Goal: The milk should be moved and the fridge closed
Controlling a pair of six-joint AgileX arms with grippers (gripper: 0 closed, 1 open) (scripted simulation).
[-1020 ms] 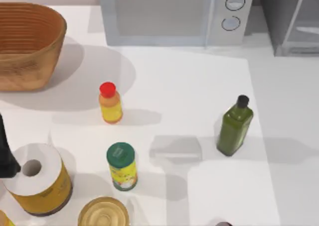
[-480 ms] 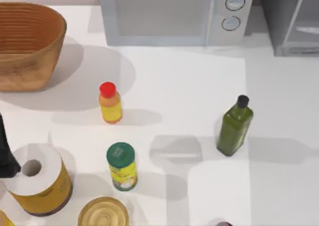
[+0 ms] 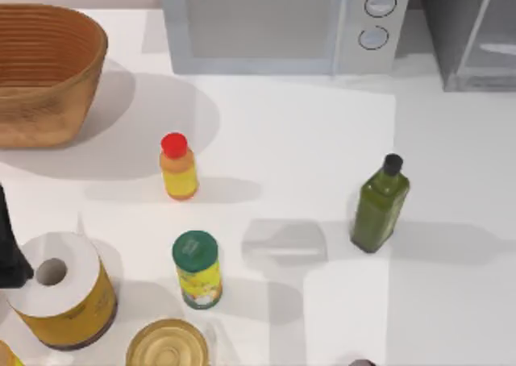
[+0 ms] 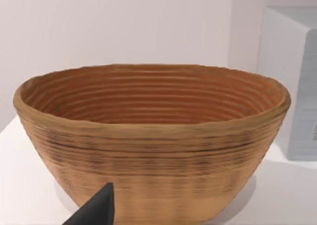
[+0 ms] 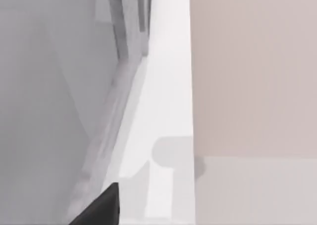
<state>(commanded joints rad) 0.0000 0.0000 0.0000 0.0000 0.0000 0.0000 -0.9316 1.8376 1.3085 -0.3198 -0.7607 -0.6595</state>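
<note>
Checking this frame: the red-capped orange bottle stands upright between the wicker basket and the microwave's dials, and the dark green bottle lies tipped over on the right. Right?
Not quite. The top view shows the dark green bottle standing upright, black cap on top, not tipped over. The rest holds: the red-capped orange bottle stands upright.

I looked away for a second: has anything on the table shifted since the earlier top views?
Nothing visibly changed. The green bottle, red-capped bottle, green-lidded jar, basket, microwave and fridge all sit where they were.
</note>
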